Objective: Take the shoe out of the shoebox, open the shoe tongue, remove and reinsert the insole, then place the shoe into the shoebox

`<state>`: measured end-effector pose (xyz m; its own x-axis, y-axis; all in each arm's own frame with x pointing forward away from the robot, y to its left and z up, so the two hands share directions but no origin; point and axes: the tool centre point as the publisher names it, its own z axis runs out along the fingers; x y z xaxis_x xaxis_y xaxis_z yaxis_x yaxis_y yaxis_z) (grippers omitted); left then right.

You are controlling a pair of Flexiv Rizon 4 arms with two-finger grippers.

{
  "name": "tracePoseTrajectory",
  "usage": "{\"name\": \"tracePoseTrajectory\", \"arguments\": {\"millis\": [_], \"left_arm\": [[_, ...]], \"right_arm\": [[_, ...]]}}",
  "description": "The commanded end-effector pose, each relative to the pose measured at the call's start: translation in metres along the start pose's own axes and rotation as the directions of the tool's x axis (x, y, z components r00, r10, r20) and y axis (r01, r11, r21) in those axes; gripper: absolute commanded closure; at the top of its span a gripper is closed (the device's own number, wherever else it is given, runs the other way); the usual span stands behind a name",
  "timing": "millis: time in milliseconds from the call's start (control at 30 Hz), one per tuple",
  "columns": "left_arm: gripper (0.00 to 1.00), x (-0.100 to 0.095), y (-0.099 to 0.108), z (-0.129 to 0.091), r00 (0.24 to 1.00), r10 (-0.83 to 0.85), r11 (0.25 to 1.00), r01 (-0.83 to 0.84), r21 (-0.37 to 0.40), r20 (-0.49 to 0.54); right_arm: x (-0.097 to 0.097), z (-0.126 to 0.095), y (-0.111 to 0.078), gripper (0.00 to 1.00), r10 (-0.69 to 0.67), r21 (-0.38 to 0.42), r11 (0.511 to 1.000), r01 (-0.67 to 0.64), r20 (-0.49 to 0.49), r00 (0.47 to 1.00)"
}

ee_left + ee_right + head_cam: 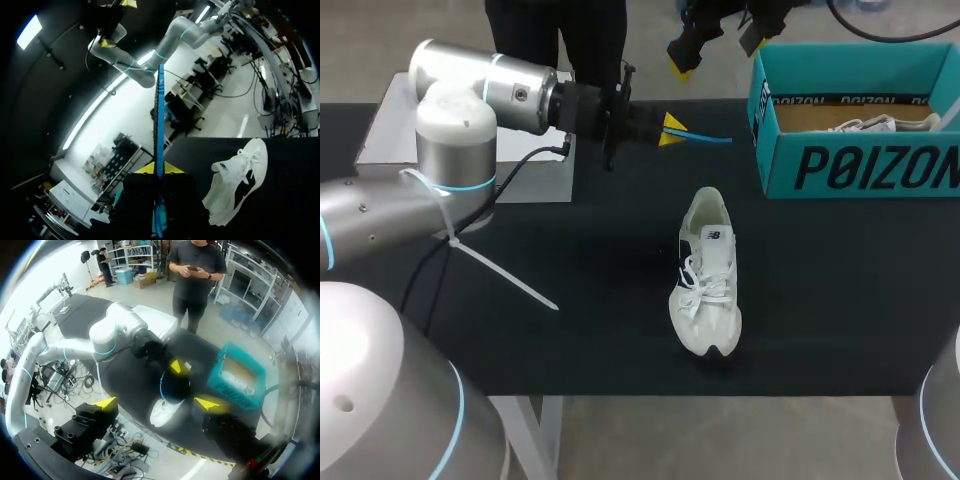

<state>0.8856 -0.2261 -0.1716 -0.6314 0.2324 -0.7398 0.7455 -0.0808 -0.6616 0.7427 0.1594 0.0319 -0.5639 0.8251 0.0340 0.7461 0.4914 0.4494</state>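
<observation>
A white sneaker with a dark side patch lies on the black table, toe toward me. My left gripper hovers behind it, shut on a thin blue-rimmed black insole that sticks out past the yellow tips toward the shoebox. In the left wrist view the insole stands edge-on between the fingers of the left gripper, with the sneaker beside it. My right gripper hangs high beyond the far edge, open and empty; from the right gripper I look down on sneaker and box.
The teal shoebox stands open at the back right with a second white shoe inside. A grey raised platform sits at the back left under my left arm. A white cable tie juts from that arm.
</observation>
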Motion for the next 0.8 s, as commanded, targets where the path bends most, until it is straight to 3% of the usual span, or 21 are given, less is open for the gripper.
{"name": "tracePoseTrajectory", "arguments": {"millis": [33,100,167,200,267,367,467,533,633,800], "left_arm": [[1.0,0.001,0.0,0.001,1.0,0.002,1.0,-0.002,-0.001,0.002],[1.0,0.001,0.0,0.001,1.0,0.002,1.0,-0.002,-0.001,0.002],[1.0,-0.011,-0.004,0.007,0.979,0.196,0.979,-0.199,-0.039,-0.056],[1.0,-0.019,-0.006,0.011,0.941,0.338,0.941,-0.338,-0.008,-0.018],[1.0,-0.02,-0.01,0.014,0.882,0.471,0.882,-0.47,-0.048,0.027],[1.0,-0.013,-0.01,0.011,0.758,0.65,0.757,-0.652,-0.054,-0.053],[1.0,0.001,-0.004,0.007,0.681,0.73,0.683,-0.726,-0.084,0.052],[1.0,0.011,0.002,0.005,0.653,0.757,0.653,-0.755,-0.057,0.023],[1.0,0.02,0.007,-0.001,0.588,0.809,0.587,-0.806,-0.08,0.005],[1.0,0.018,-0.005,-0.002,0.461,0.887,0.454,-0.884,-0.112,-0.036]], "right_arm": [[0.0,0.001,0.001,0.0,0.001,0.002,1.0,-0.001,0.0,1.0],[0.0,0.001,0.001,0.0,0.001,0.002,1.0,-0.001,0.0,1.0],[0.0,0.001,0.001,0.0,0.001,0.002,1.0,-0.001,0.0,1.0],[0.0,0.001,0.001,0.0,0.001,0.002,1.0,-0.001,0.0,1.0],[0.0,0.001,0.001,0.0,0.001,0.002,1.0,-0.001,0.0,1.0],[0.0,0.001,0.001,0.0,0.001,0.002,1.0,-0.001,0.0,1.0],[0.0,0.001,0.001,0.0,0.001,0.002,1.0,-0.001,0.0,1.0],[0.0,0.001,0.001,0.0,0.001,0.002,1.0,-0.001,0.0,1.0],[0.0,0.001,0.001,0.0,0.001,0.002,1.0,-0.001,0.0,1.0],[0.0,0.001,0.001,0.0,0.001,0.002,1.0,-0.001,0.0,1.0]]}}
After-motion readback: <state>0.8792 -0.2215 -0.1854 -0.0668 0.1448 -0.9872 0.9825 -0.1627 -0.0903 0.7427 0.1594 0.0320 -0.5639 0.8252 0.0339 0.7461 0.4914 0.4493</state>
